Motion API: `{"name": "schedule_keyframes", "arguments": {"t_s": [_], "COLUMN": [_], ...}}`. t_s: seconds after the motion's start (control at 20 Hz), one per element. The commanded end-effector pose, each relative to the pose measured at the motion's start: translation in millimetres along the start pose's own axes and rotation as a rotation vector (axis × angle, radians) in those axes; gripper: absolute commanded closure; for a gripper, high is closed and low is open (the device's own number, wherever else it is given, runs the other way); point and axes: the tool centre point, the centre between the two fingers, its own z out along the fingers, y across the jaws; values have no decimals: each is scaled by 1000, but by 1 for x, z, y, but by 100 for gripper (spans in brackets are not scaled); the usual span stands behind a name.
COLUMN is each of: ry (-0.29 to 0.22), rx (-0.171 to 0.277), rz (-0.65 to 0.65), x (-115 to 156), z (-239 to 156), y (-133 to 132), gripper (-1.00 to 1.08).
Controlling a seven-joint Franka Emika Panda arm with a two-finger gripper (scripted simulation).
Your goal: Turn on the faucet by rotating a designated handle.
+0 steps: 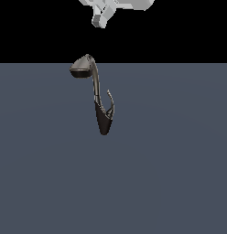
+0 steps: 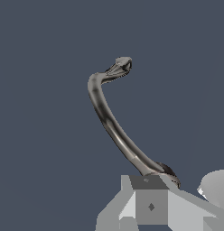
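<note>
Exterior view shows the white gripper [image 1: 100, 20], its opening impossible to tell, hanging far above the slender grey-metallic faucet [image 1: 96, 93], whose short curved silver handle [image 1: 110, 103] branches rightward.

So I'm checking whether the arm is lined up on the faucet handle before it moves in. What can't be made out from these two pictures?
- Gripper: exterior view, cut off by the top edge; open or shut cannot be told.
- Handle: not identifiable in the wrist view; the faucet base is hidden behind the gripper body.
- Gap between gripper and handle: depth unclear from one exterior view.
- Faucet's spray head: small, its opening unseen.
</note>
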Motion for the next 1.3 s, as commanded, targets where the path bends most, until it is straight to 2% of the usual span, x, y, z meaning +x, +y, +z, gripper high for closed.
{"name": "schedule_keyframes", "arguments": {"t_s": [0.0,0.7,0.95,1.25], "ry": [-27,-187,-235,-271], "rx": [37,207,247,275], "rz": [78,542,684,796], "x": [18,125,155,178], "z": [11,89,116,139], "y": [-8,-31,-30,-28], "gripper": [108,108,108,108]}}
